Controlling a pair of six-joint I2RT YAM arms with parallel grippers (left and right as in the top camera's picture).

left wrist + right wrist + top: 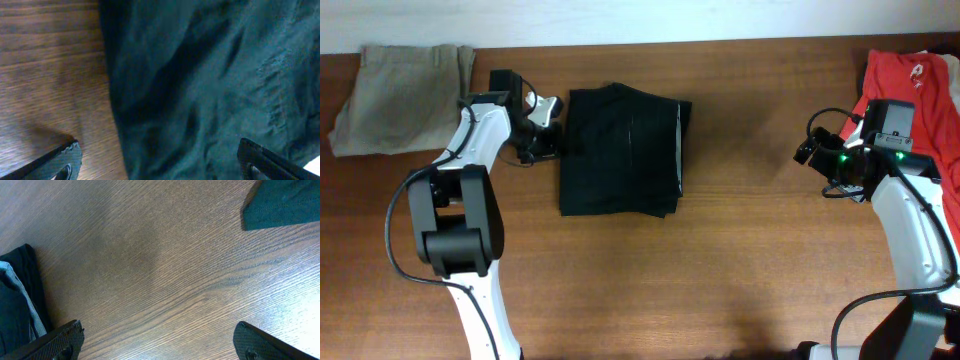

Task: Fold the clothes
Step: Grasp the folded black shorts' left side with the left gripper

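The black shorts (620, 150) lie folded in a rough square at the table's middle back, a thin white stripe near their right edge. My left gripper (548, 130) is open at their left edge; the left wrist view shows its fingers (160, 160) spread over the dark fabric (210, 85) and bare wood. My right gripper (810, 150) is open and empty over bare wood (160, 340), far right of the shorts, whose edge shows in the right wrist view (17, 305). Khaki shorts (405, 85) lie folded at the back left. A red white-marked top (915, 85) lies at the back right.
The wooden table (720, 260) runs under everything. The red top lies partly under my right arm. A dark cloth corner (280, 202) shows at the top right of the right wrist view.
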